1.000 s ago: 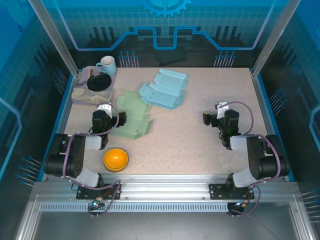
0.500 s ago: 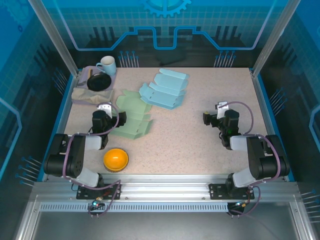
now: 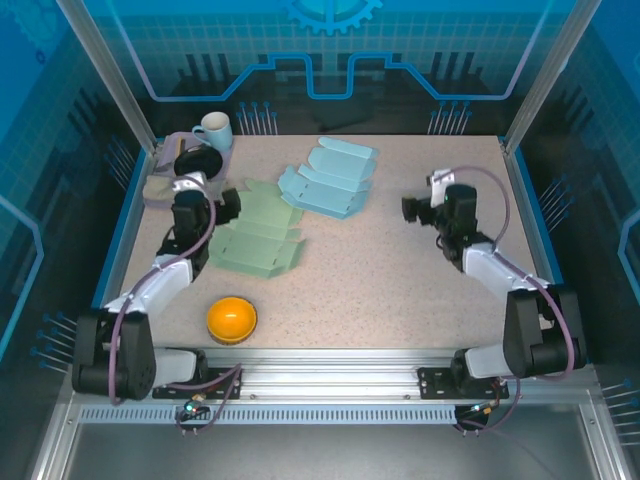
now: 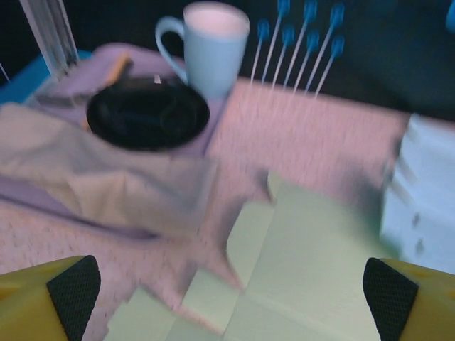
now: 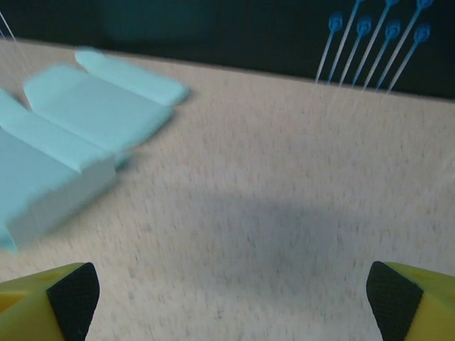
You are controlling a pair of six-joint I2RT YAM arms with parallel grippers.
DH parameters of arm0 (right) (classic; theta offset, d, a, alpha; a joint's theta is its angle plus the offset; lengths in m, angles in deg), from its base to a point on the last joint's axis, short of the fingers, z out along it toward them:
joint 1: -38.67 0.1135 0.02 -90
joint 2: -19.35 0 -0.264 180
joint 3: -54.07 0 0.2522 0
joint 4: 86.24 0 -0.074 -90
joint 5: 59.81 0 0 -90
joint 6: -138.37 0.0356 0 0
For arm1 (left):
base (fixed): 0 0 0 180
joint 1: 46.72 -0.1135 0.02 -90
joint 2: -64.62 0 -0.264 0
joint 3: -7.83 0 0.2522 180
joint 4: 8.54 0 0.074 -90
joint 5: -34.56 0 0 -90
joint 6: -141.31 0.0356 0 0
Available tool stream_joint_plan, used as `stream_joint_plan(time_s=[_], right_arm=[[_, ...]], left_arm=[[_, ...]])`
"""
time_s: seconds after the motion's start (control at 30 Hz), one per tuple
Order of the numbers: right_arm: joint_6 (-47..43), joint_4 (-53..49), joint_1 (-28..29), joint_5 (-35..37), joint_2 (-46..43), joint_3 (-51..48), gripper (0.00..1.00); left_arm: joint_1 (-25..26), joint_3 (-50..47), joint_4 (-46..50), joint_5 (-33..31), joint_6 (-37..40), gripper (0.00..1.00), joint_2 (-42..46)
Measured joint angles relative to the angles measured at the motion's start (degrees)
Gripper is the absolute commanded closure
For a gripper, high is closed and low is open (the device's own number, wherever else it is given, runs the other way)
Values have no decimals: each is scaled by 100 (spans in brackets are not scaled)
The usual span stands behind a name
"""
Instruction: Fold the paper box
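Stretched forward on both sides, jaws wide and empty; approaching green sheet (image 3: 262, 240); next, pinch a flap.

Left hand (image 3: 203, 206), right hand (image 3: 437, 208) — farther forward

I see a speckled beige-pink table (image 3: 400, 285) carrying a pale mint-green paper box (image 3: 262, 238) lying plain and unprinted, an unfolded light blue box (image 3: 330, 182), and a glossy orange dome (image 3: 231, 318). On my left-wrist feed there is a pale blue mug (image 4: 213, 53) with a white inside, a black dish (image 4: 146, 114), a lavender mat (image 4: 106, 60) and a drab beige cloth (image 4: 92, 177). The left fingers (image 4: 28, 302) and right fingers (image 5: 426, 302) are yellow with black pads, and the back wall (image 3: 330, 50) is blue with a fine grid.
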Motion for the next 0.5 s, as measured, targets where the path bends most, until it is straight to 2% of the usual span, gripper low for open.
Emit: stream_joint_plan(time_s=[0.1,0.23,0.33,0.5], right_arm=[[138,-752,203,68,168,1056,0],[291,-1657,640,107,645,2142,0],[358,-2229,920,87,938,2562,0],[472,-2924,1226,48,1045,2660,0]], left_arm=[[15,516,651,131,-1054,1,55],[380,981,1198,455,-2275,1,-590],[804,1333,1366,658,-2826,3,-1368],[1309,1967,1340,857,-3333,8,-2520]])
